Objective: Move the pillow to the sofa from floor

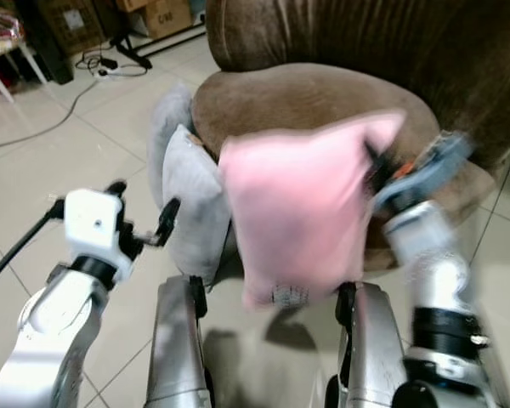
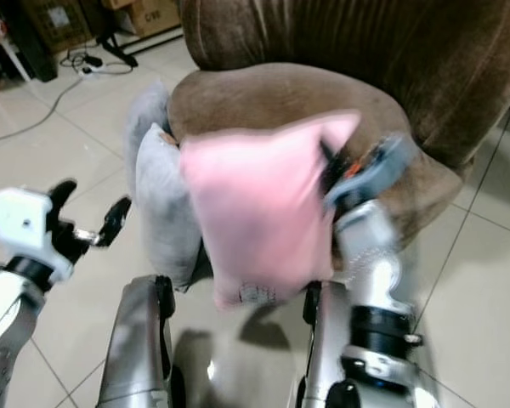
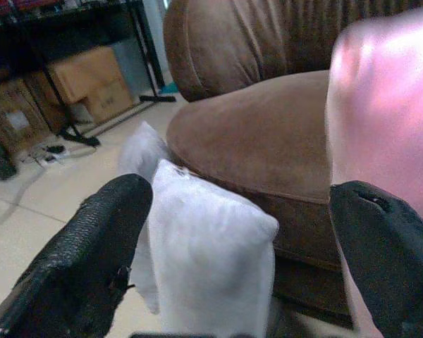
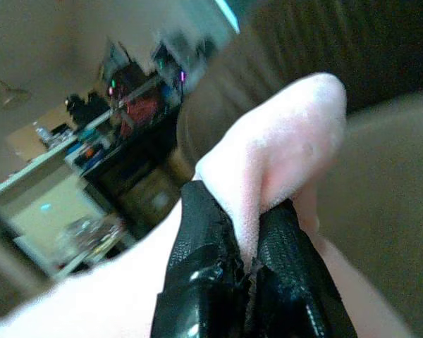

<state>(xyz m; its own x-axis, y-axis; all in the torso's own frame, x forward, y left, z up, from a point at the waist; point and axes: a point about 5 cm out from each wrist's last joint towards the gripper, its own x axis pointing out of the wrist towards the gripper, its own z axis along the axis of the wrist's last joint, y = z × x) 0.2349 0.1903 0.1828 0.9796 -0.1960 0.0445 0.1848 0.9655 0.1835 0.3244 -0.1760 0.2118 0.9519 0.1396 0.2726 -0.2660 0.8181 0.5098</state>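
At the sofa front, the pink pillow (image 1: 302, 212) hangs off the floor, pinched at its upper corner by the right gripper (image 4: 248, 264). It dangles in front of the brown sofa (image 1: 314, 98), its top edge about level with the seat, its bottom edge above the tiled floor (image 1: 59, 170).

Step in hand, as I read it: lift and carry over the seat, then release. To do it well: raise the corner higher so the hanging bottom edge clears the seat front, push forward until most of the pillow is over the cushion, then open. Dropping now would likely let it slide back down. A one-corner grip means swing, so go slow.

Right fingers (image 4: 197, 267): closed tight on a fold of pink fabric, no gap visible between them.

Left gripper (image 1: 140, 217): fingers (image 3: 84, 253) spread wide, holding nothing, hovering just beside the two grey pillows (image 1: 191, 200) that lean against the sofa's side on the floor. Not touching them as far as I can tell.
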